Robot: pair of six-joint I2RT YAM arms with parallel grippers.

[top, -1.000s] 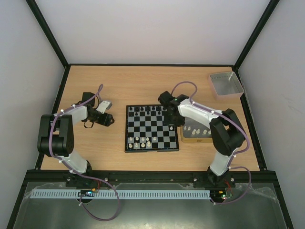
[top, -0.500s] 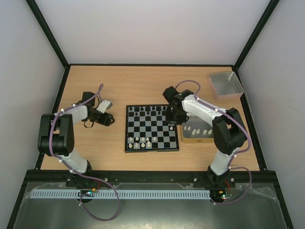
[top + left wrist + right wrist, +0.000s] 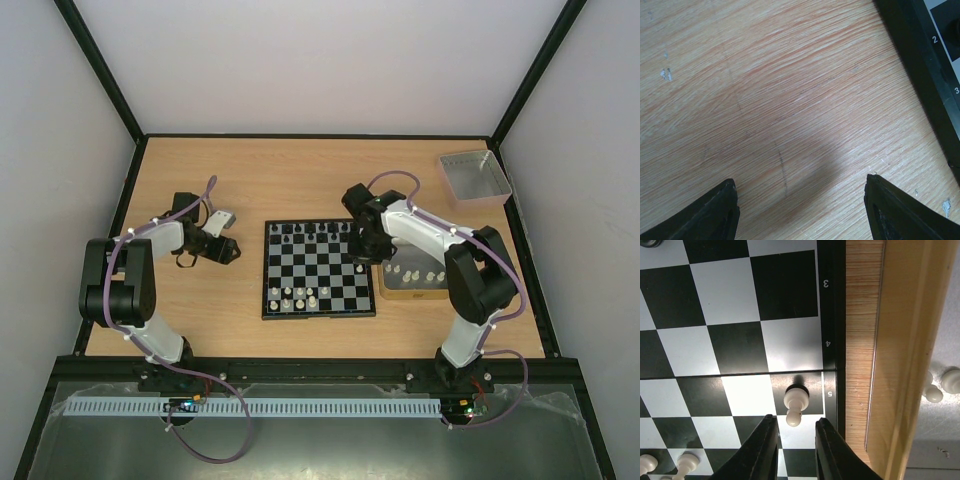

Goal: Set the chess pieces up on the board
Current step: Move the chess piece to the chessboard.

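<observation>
A pale wooden table (image 3: 300, 180) sits inside white walls and a black frame. In the overhead view the board (image 3: 318, 268) lies at the centre. A tan-rimmed tray (image 3: 382, 283) lies just off its right edge, and a grey tray (image 3: 474, 177) sits well apart at the upper right.

The right arm covers the board's upper right corner there, so its fingers cannot be made out from above. The wrist view shows the right gripper (image 3: 795, 445) with a narrow gap between its fingers and nothing pinched. A white pawn (image 3: 795, 404) stands just ahead of the tips, on a black square beside the rim's mark 5.

The left gripper (image 3: 800, 210) is spread wide over bare wood, with only the board's rim in the upper right corner of its view.

Black pieces (image 3: 300, 232) line the far row and white pieces (image 3: 300, 295) sit near the close edge, too small to name. More white pieces (image 3: 932, 392) lie in the tan-rimmed tray, partly cut off.
</observation>
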